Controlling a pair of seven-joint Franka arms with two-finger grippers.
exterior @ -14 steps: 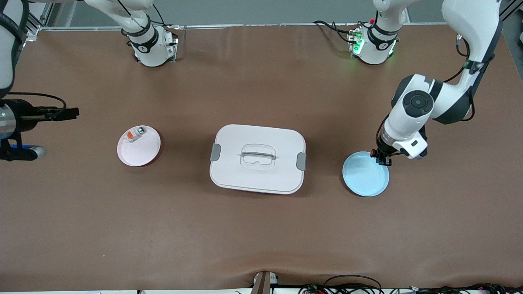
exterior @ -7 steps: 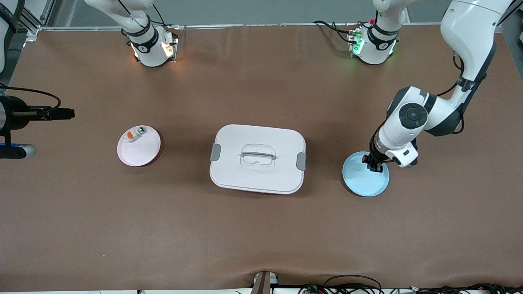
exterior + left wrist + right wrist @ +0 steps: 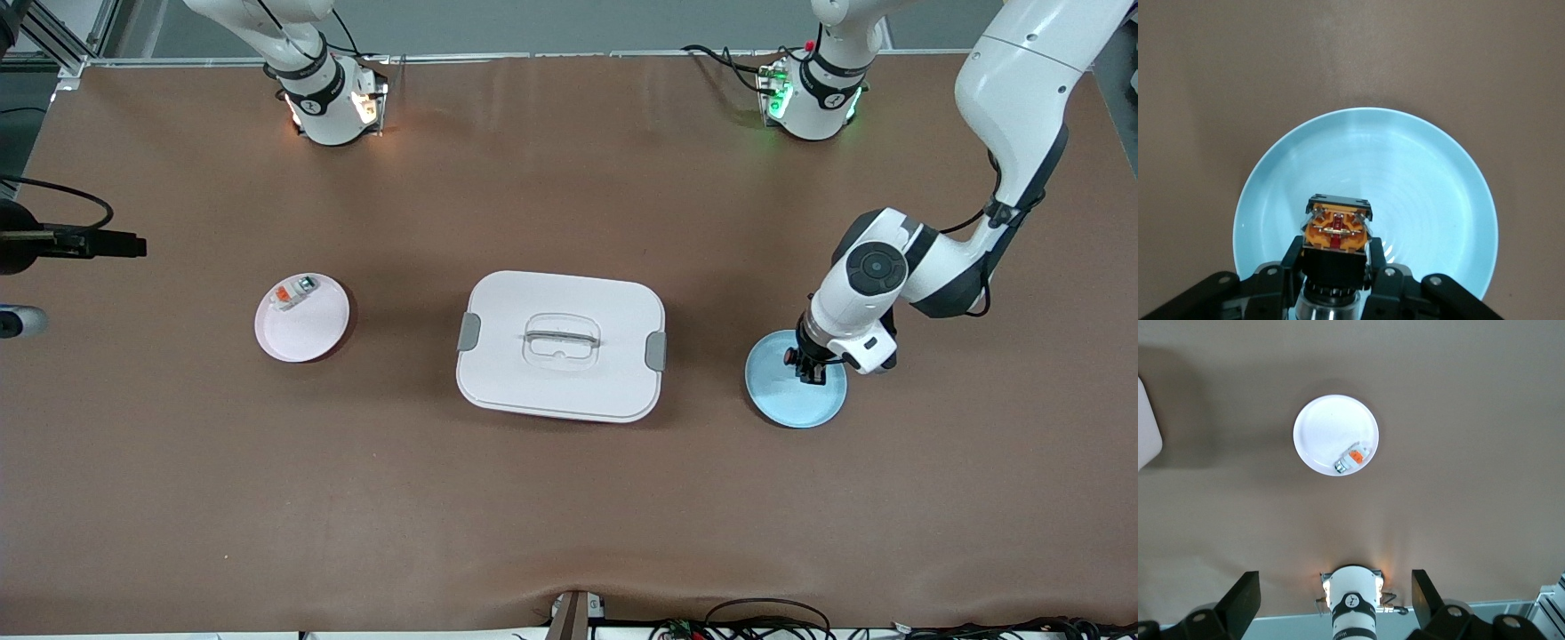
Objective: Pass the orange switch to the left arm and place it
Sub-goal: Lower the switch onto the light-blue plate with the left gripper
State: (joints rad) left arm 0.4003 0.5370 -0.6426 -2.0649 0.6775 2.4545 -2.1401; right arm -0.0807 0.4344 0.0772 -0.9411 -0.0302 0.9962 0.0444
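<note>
Two arms were on this one, and both were moving. The left gripper point(image 3: 811, 372) was down over the blue plate point(image 3: 782, 400) at the left arm's end of the desk point(image 3: 569, 498), clenched on the orange switch point(image 3: 1337, 229). From the left wrist view you could see the little black body pinched between the fingers point(image 3: 1290, 260), orange end facing the plate's middle. Couldn't tell whether the switch was actually touching the plate or just above it.

The right gripper point(image 3: 1336, 603) was still moving, way up high over the right arm's end of the desk, jaws spread wide and holding nothing. Its wrist view looked straight down on the pink plate point(image 3: 311, 333), which had a whitish-grey component point(image 3: 294, 292) with an orange patch sitting near its rim, on the side farther from the front camera.

The box point(image 3: 561, 345) sat in the middle of the desk between the two plates, well apart from both, lid on and grey latches at either end.
</note>
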